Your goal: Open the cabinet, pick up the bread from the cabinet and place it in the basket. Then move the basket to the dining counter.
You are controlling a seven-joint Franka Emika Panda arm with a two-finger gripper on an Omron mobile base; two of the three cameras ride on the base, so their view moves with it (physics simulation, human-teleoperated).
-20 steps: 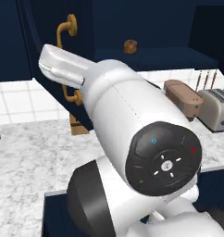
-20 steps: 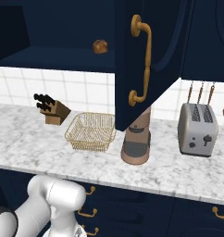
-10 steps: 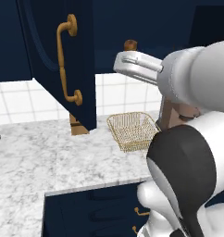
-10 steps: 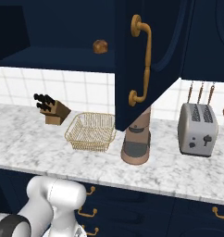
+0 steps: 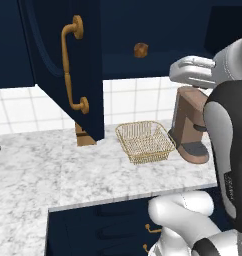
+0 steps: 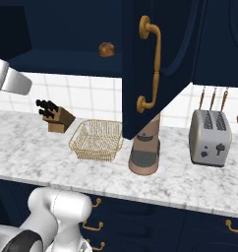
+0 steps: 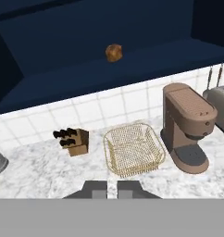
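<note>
The navy cabinet (image 5: 53, 55) stands open, its door (image 6: 140, 64) with the long brass handle swung out over the counter. The bread (image 5: 140, 49) (image 6: 106, 49) (image 7: 114, 53), a small brown lump, lies on the cabinet's shelf. Below it, the gold wire basket (image 5: 144, 141) (image 6: 97, 140) (image 7: 132, 149) sits on the marble counter with nothing in it. My gripper (image 7: 112, 190) is shut with nothing between its tips; it hangs well back from the shelf and faces both bread and basket. The dining counter is out of view.
A brown coffee machine (image 5: 190, 130) (image 6: 144, 147) (image 7: 185, 125) stands right of the basket, and a knife block (image 6: 57, 118) (image 7: 74, 141) to its left. Further right stands a toaster (image 6: 209, 138). The open door hangs over the counter beside the basket.
My hand has left the door handle and swung right, across the front of the open cabinet. The door stands as far open as a second ago.
</note>
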